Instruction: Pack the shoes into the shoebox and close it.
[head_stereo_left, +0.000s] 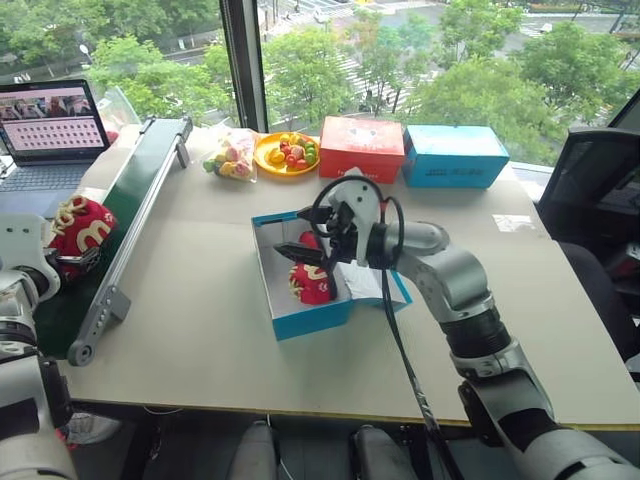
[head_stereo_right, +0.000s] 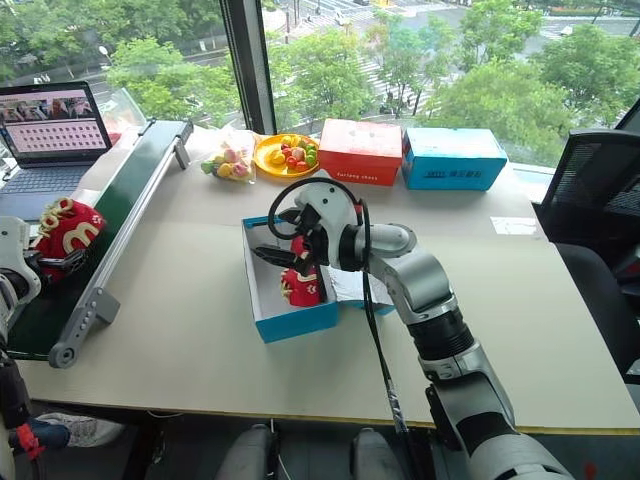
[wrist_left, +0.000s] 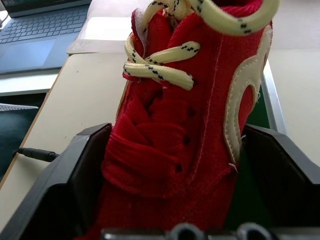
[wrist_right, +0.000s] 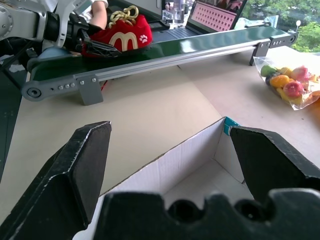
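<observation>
The red cloth sneaker (wrist_left: 175, 150) shows a coarse woven weave, cream braided laces and a stitched cream felt logo. The bright blue cardboard shoebox (head_stereo_left: 310, 318) looks matt, white inside. The beige tabletop (head_stereo_left: 200, 330) is smooth and dull.

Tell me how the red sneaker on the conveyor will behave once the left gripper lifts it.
The red sneaker looks like soft knitted fabric, so it will probably squash between the left gripper's fingers rather than slip. It appears small, likely light. Its loose laces may dangle and snag on the shoebox wall.
</observation>
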